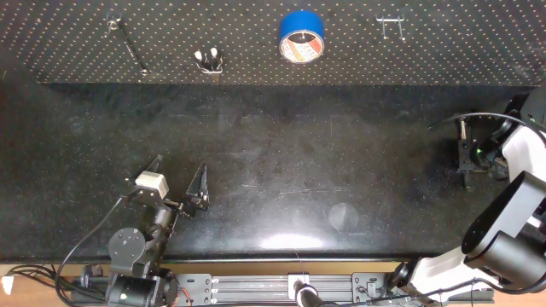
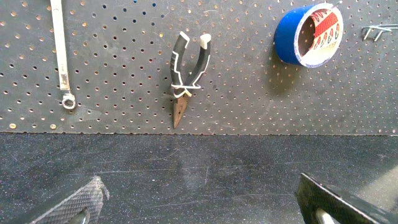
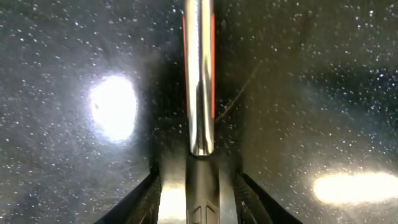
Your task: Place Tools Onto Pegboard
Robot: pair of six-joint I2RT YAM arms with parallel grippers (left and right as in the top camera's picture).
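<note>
Task item: a long tool [image 3: 200,74] with a polished chrome shaft running into a black handle; thin red-orange lines edge the shaft on both sides. It lies flat on the bench [image 1: 299,153], with the handle end between the right jaws and the shaft pointing straight out ahead of them. The right jaws are apart, one finger on either side of the handle, with a gap visible on each side. The left jaws are spread wide with nothing between them, low over the bench. Straight ahead of the left jaws, across a stretch of bare bench, stands the black perforated pegboard [image 1: 478,51]. Hung on it are a slim silver ring-ended wrench [image 2: 58,43] off to the left-finger side; black-handled pliers [image 2: 186,68] with white grip ends and a rusty brown nose pointing down, roughly in line with the midpoint of the jaws; and a blue roll of tape [image 2: 305,37] toward the right-finger side. Beyond the tape is a bare double-prong wire hook [image 2: 377,31]. The bench surface is glossy black, speckled and finely scratched; two bright light reflections [image 3: 113,106] flank the right jaws.
</note>
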